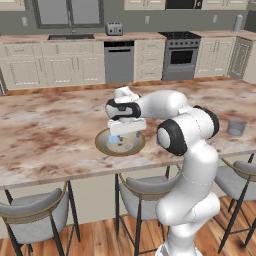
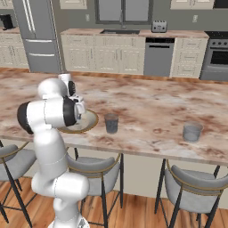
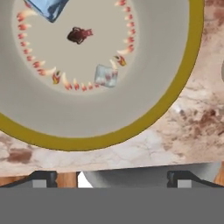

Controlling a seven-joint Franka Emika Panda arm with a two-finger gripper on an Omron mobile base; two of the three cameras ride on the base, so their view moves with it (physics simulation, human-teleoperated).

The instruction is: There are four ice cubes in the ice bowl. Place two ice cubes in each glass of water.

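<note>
**Marble surface: first ice cube to be picked**

Kitchen island surface (image 1: 50,130) carries the ice bowl (image 3: 144,122) directly beneath the gripper (image 3: 112,177), whose jaws are spread wide and empty. One ice cube (image 3: 106,75) lies just ahead of the fingertips; another ice cube (image 3: 48,8) lies farther ahead. Descent should be centred on the near cube. The glasses (image 2: 111,123) (image 2: 192,132) stand well apart from the gripper.

You're looking straight down into the ice bowl (image 3: 144,118), its golden rim curving across the marbled desk (image 3: 192,122). One pale ice cube (image 3: 105,76) sits on the ring of red-and-cream marks around the dark red figure at the bowl's middle; a bluer cube (image 3: 49,8) is cut off by the top edge. The tool's (image 3: 112,178) tips stand wide apart, holding nothing.
</note>
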